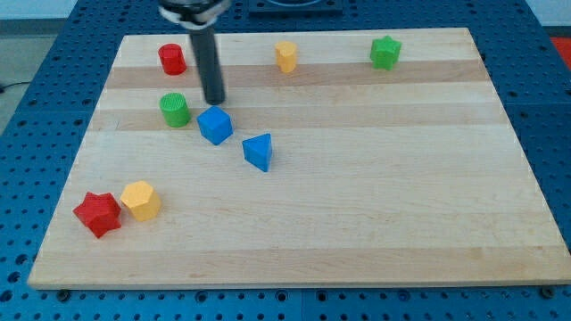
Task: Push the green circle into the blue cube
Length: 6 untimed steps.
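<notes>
The green circle [175,110] stands on the wooden board at the view's upper left. The blue cube [215,125] sits just to its right and slightly lower, a small gap between them. My tip [214,102] is the lower end of the dark rod; it rests just above the blue cube and to the right of the green circle, touching neither as far as I can tell.
A blue triangular block [258,152] lies right of and below the cube. A red cylinder [172,59], a yellow block [285,55] and a green star-like block [385,52] line the top. A red star [97,213] and a yellow hexagonal block [141,200] sit at the lower left.
</notes>
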Each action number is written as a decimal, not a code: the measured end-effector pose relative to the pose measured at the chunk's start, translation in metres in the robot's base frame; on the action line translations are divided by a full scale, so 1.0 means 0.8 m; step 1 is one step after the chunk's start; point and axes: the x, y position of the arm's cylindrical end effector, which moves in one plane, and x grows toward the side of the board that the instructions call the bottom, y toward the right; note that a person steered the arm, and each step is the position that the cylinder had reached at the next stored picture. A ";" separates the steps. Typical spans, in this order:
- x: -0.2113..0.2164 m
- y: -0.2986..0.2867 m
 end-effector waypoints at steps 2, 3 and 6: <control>-0.003 -0.102; 0.021 -0.097; 0.054 0.056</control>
